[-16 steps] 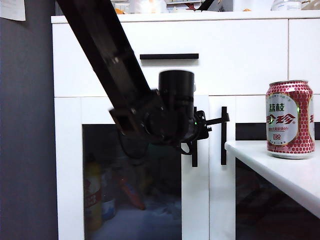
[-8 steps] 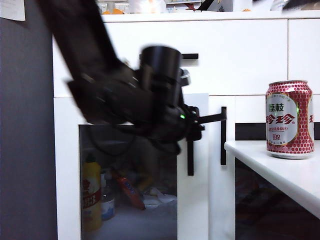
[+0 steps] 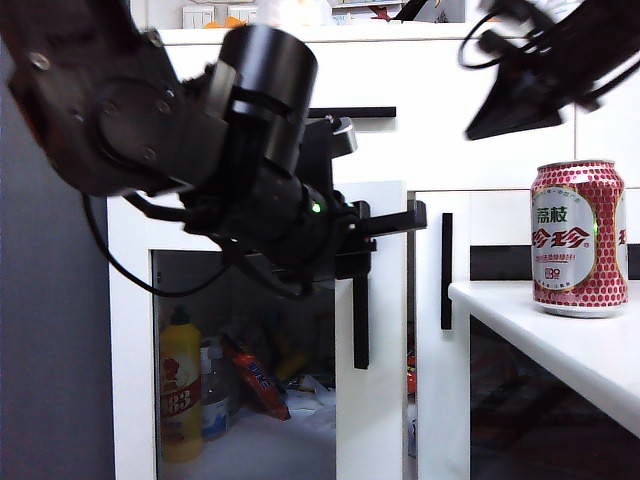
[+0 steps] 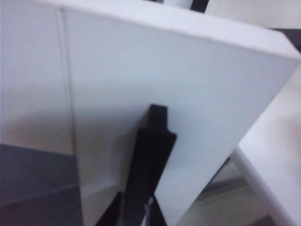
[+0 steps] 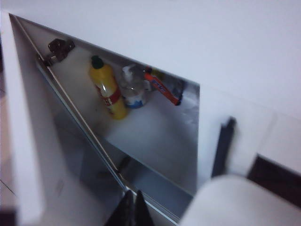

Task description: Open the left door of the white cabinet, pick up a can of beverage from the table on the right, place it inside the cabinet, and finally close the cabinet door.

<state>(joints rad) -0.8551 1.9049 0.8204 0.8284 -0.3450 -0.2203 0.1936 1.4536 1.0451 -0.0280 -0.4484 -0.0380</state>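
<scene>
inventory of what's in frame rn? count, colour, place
white cabinet: 1, white with black bar handles, behind everything
left door: 1, white frame, dark glass, swung partly open
can of beverage: 1, red, upright on the table
table: 1, white, at right
yellow bottle: 1, green cap, inside cabinet at left
orange packet: 1, inside, beside bottle
left pincer: 1, black, shut on the left door's handle
right pincer: 1, black, shut, empty, high above the can

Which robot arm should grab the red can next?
Probably the right. Its end effector hangs empty above the can, while the left end effector is busy gripping the door handle.
</scene>
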